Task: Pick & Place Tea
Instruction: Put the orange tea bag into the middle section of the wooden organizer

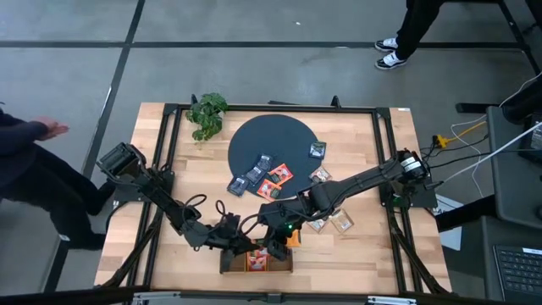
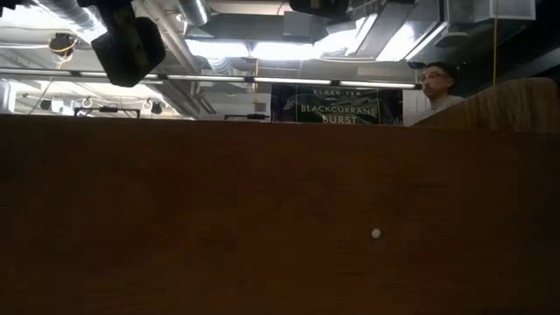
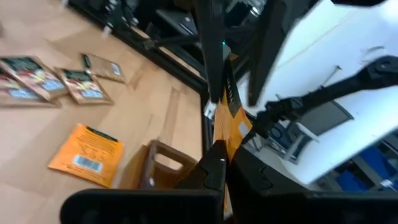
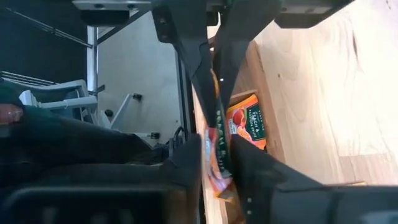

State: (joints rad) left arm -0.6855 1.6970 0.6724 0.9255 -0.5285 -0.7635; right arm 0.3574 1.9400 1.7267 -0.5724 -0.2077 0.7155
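Both grippers meet over the wooden tray [image 1: 227,264] at the table's near edge. My left gripper [image 1: 248,241] is shut on an orange tea sachet [image 3: 227,118] that stands on edge above the tray. My right gripper [image 1: 273,246] is open, with one finger on either side of the same sachet [image 4: 217,158]; I cannot tell whether they touch it. Another orange sachet [image 4: 247,124] lies flat in the tray. One more [image 3: 87,152] lies on the table beside the tray. Blue and red-orange sachets [image 1: 269,176] lie on the near edge of the dark round mat [image 1: 271,140]. My left gripper pinches one edge of the orange sachet [image 4: 211,81] between its two fingers. The fingers close together on the thin sachet. The sachet stands on edge, lifted clear above the tray, its free part reaching between my right gripper's fingers.
Beige sachets [image 1: 334,222] lie on the wood to the right of the grippers. A leafy plant [image 1: 207,113] stands at the far left. The tray's wall [image 2: 280,219] fills the low view. People stand beyond the table's left [image 1: 25,135] and far [image 1: 411,34] sides.
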